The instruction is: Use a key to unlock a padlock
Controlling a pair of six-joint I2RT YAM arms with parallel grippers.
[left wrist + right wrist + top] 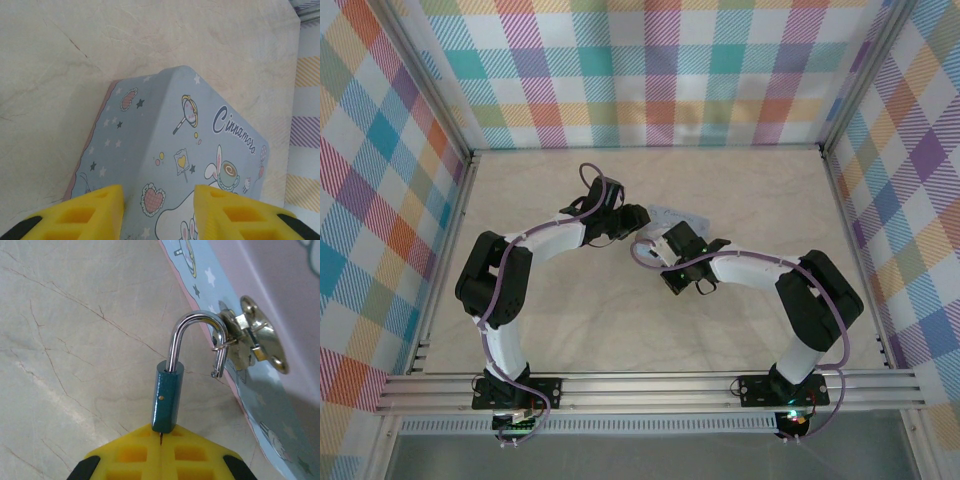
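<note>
The padlock (167,399) is a small teal body with a chrome shackle (192,320). One leg of the shackle sits in the body. The other leg hangs free outside it, hooked through the brass hasp (252,337) of the pale blue tin box (200,130). My right gripper (161,430) is shut just under the padlock. A thin sliver of the key (161,438) shows between its yellow fingers and runs up into the lock's base. My left gripper (159,195) is part open in front of the tin, without the tin gripped between its yellow fingers. In the top view both grippers (638,218) (660,235) meet at the tin (682,214).
The tin rests on the beige marble-look table (750,190). Checked walls (650,70) close in the back and both sides. A metal rail (650,385) runs along the near edge, where the arm bases are bolted.
</note>
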